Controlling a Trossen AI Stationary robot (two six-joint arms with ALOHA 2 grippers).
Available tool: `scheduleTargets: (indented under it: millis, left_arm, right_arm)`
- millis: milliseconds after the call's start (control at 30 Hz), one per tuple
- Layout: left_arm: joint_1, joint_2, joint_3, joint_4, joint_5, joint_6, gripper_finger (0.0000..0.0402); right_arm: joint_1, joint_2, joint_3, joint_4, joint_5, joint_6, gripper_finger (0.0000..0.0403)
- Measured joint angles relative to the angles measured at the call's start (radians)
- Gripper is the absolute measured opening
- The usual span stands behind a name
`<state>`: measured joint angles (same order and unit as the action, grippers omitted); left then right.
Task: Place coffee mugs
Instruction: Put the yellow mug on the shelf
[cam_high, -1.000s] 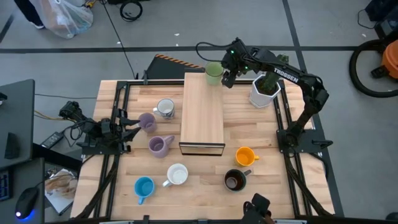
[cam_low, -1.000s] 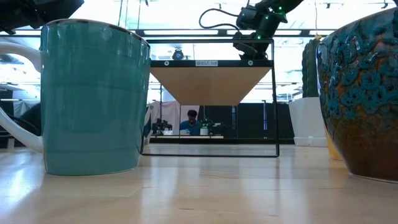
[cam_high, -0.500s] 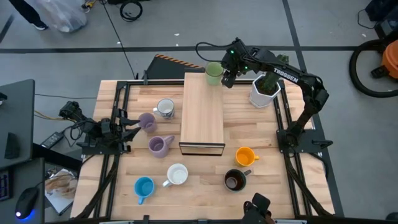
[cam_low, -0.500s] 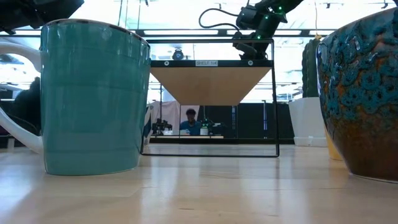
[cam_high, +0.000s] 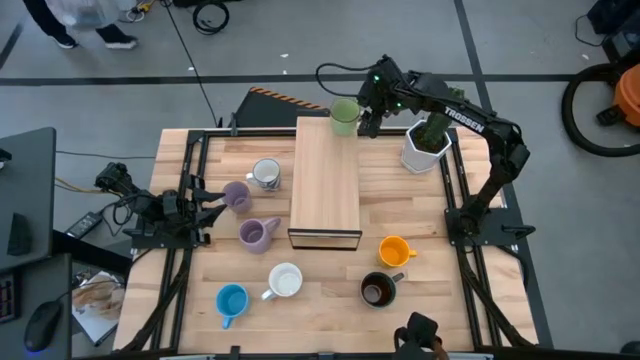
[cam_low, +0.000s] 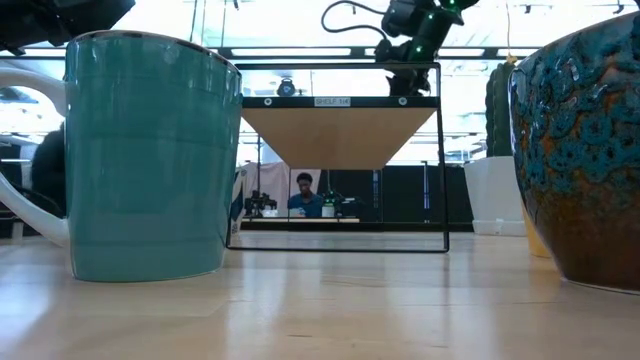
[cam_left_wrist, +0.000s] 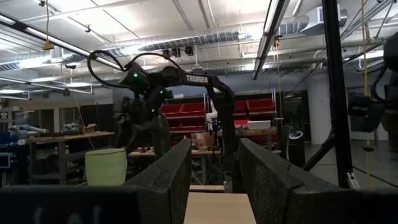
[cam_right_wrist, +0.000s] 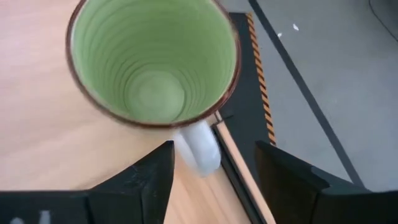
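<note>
**Mugs on the work table, one on the shelf**

- Room: grey concrete floor (cam_high: 300, 40) with dark lines around the table; beyond the table, workshop benches and red storage bins under ceiling pipes, and a person (cam_low: 305, 195) seated far back, seen under the shelf.
- Table (cam_high: 200, 310): pale wood planks in a black metal frame.
- Shelf (cam_high: 325, 185): a long wooden board on a thin black frame, standing mid-table and running from the far edge toward the middle.
- Right arm: reaches from the right edge over the shelf's far end. The right gripper (cam_right_wrist: 211, 171) hangs above the green mug (cam_high: 343, 116), fingers spread apart and holding nothing; the mug's pale handle shows between them, lower down.
- Left arm: parked at the left edge, the left gripper (cam_high: 213, 208) pointing inward, fingers parted and empty.
- White pot with cactus (cam_high: 425, 146): right of the shelf, near the far edge.
- Mugs, upright: green on the shelf's far end; patterned mug (cam_high: 265, 174) and two lilac mugs (cam_high: 235, 195) (cam_high: 255, 234) left of the shelf; orange mug (cam_high: 394, 250) right of its near end; white mug (cam_high: 285, 281), blue mug (cam_high: 231, 300) and dark brown mug (cam_high: 376, 290) along the near side.
</note>
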<state>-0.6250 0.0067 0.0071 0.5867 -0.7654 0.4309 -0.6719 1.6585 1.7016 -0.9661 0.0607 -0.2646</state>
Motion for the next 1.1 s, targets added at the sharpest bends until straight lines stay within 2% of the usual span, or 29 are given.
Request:
scheduleTargets:
  millis: [167, 533, 733, 867, 1100]
  left_arm:
    - [0.0, 0.0, 0.0, -0.001, 0.0, 0.0, 0.0139]
    - [0.0, 0.0, 0.0, -0.004, 0.0, -0.002, 0.0139]
    - [0.0, 0.0, 0.0, -0.016, 0.0, -0.027, 0.0139]
    - [0.0, 0.0, 0.0, -0.019, 0.0, -0.037, 0.0139]
    - [0.0, 0.0, 0.0, -0.019, 0.0, -0.049, 0.0139]
  right_arm:
    - [0.044, 0.0, 0.042, -0.146, 0.074, 0.028, 0.0245]
    - [0.224, -0.005, 0.054, -0.494, 0.078, 0.288, 0.0245]
    - [0.418, -0.115, -0.13, -0.47, 0.077, 0.442, 0.0244]
    - [0.562, -0.212, -0.286, -0.393, 0.073, 0.562, 0.0244]
    - [0.815, -0.285, -0.472, -0.341, -0.002, 0.704, 0.0244]
